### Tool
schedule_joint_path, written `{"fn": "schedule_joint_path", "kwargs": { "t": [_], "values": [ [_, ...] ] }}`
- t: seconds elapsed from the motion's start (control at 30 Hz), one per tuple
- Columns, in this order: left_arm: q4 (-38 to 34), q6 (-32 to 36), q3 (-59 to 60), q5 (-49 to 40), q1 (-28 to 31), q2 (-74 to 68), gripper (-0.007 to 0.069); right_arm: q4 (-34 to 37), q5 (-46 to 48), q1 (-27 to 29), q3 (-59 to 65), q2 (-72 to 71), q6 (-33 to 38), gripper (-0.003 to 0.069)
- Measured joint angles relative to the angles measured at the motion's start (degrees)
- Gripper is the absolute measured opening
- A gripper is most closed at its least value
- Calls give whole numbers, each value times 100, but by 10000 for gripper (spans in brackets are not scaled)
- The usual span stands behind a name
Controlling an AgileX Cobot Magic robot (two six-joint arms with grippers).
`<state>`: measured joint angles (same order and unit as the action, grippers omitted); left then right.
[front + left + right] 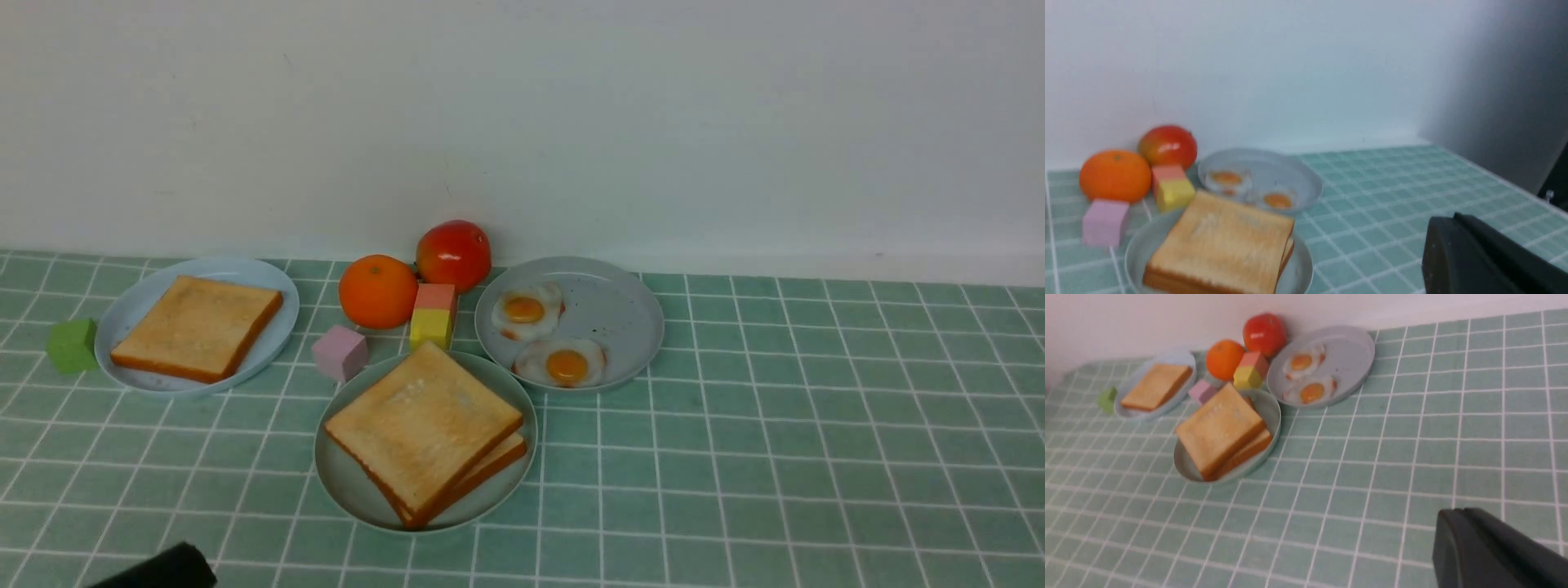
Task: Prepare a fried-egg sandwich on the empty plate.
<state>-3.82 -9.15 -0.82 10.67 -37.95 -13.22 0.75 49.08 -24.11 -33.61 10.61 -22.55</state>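
Two golden toast slices lie stacked and slightly askew, the top slice [420, 429] over the lower slice [504, 457], on the mint-green plate [343, 490] at the centre. No egg shows between them. Behind on the right, a grey speckled plate [612, 314] carries two fried eggs [526, 310] [563, 363]. My left gripper [1453, 217] is shut with nothing in it, high over the tiles and apart from the stacked toast [1220, 241]. Well in front of the plate [1186, 465], my right gripper [1459, 510] is shut and holds nothing.
A light-blue plate [131, 306] at the left holds one toast slice [196, 327]. An orange [378, 291], a red fruit [454, 253], a pink-and-yellow block [433, 317], a pink cube [340, 353] and a green cube [72, 345] sit around the plates. A dark arm part [163, 567] shows bottom left.
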Motion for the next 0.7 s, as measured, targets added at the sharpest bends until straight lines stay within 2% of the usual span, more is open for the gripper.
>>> {"fn": "schedule_joint_path", "kwargs": {
  "t": [0.27,0.57,0.63,0.7],
  "values": [
    [-18,0,98,-802,0,0,-13,-75,-2162,0,1408,0,-140,-6],
    [-18,0,98,-1251,0,0,-13,-108,-2439,0,2414,0,-140,-4],
    [-18,0,98,-1265,0,0,-13,-496,-2472,107,2670,-30,-140,-4],
    [-18,0,98,-1265,0,0,-13,-827,-2639,462,2874,-109,-134,-4]
  ]
}}
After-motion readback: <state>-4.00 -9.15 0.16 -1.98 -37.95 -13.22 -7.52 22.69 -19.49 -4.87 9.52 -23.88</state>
